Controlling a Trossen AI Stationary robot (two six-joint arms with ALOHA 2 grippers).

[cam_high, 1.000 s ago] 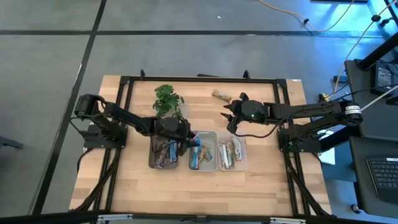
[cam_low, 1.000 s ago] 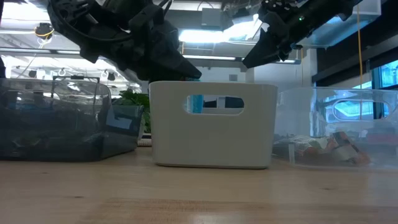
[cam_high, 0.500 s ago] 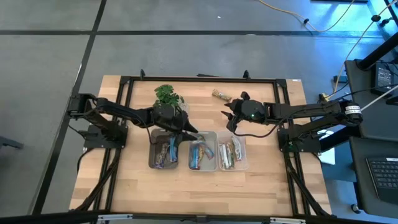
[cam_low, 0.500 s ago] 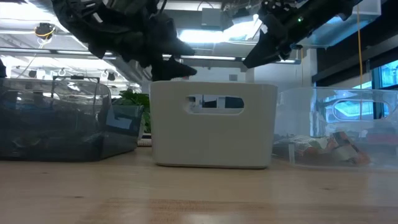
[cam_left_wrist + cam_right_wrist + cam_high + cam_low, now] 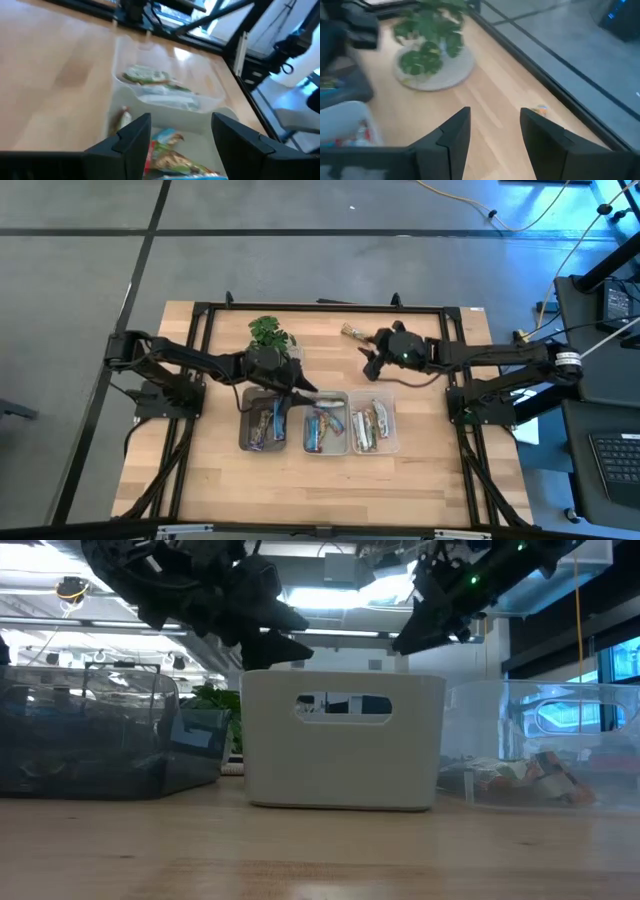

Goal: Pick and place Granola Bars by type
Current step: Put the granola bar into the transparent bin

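Granola bars lie sorted in three bins: a dark bin (image 5: pixel 246 442), a white middle bin (image 5: pixel 345 760) and a clear bin (image 5: pixel 545 725). One loose bar (image 5: pixel 353 332) lies flat on the table near the far edge. My left gripper (image 5: pixel 305 394) hangs open and empty over the white bin's far rim; its wrist view shows bars (image 5: pixel 167 161) below its fingers. My right gripper (image 5: pixel 368 364) is open and empty, hovering above the table between the clear bin and the loose bar.
A leafy plant on a round dish (image 5: pixel 268 338) stands at the far side beside the dark bin, also seen as the plant (image 5: pixel 427 47). Black frame rails (image 5: pixel 320 307) border the table. Bare wood stretches along the near side (image 5: pixel 320 490).
My left gripper has opened and let go of a blue bar into the white bin, then risen a little. My right gripper has turned a little toward the far edge and the loose bar.
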